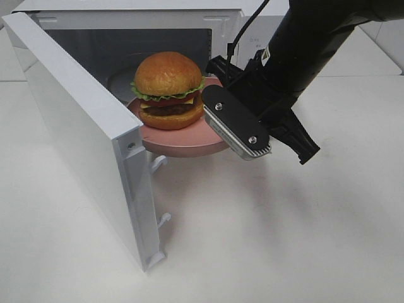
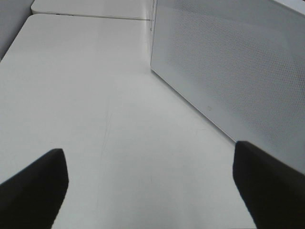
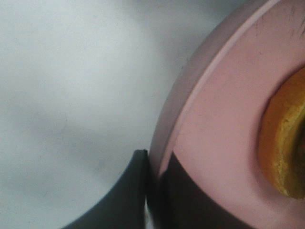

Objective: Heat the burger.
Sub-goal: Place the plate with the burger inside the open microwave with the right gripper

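Observation:
The burger (image 1: 169, 88), with a golden bun, green lettuce and a dark patty, sits on a round pink plate (image 1: 183, 144). My right gripper (image 1: 216, 101) is shut on the plate's right rim and holds it at the mouth of the open microwave (image 1: 126, 44), partly over the table. The right wrist view shows the fingers (image 3: 128, 200) pinching the plate's rim (image 3: 224, 143), with the bun's edge (image 3: 286, 143) beyond. In the left wrist view my left gripper (image 2: 147, 162) is open and empty above the table. It does not show in the exterior high view.
The white microwave door (image 1: 82, 120) swings out to the left of the plate, close to its edge. The left wrist view shows the door's dotted outer face (image 2: 228, 62) nearby. White table (image 1: 271, 240) stretches in front and to the right.

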Available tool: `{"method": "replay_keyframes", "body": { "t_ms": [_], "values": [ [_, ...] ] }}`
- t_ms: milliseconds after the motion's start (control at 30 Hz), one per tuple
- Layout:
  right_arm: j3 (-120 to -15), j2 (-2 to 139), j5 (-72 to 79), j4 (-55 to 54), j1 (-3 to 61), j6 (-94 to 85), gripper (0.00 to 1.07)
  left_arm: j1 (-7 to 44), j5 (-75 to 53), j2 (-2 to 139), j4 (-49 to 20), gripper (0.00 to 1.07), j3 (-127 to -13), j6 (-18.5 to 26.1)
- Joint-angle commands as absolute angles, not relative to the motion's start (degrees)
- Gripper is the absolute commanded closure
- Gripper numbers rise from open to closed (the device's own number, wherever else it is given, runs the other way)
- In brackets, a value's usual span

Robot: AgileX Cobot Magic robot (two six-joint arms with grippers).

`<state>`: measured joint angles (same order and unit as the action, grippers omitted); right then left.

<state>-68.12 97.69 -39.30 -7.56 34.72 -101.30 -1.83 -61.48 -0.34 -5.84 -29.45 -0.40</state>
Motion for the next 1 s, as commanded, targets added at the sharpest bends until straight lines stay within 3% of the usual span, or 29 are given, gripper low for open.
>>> {"method": "replay_keyframes", "body": {
  "t_ms": [33,1000],
  "values": [
    [-70.19,98.15,-37.47,-8.25,34.89,-101.13,1.07,-1.78,-61.36,-0.4,-6.25,0.21,-29.51,-0.46],
    [-85.77,110.7,-38.27,-8.59,36.9,-99.58,1.07,-1.78,-61.36,-0.4,-6.25,0.21,-29.51,-0.46]
  ]
}}
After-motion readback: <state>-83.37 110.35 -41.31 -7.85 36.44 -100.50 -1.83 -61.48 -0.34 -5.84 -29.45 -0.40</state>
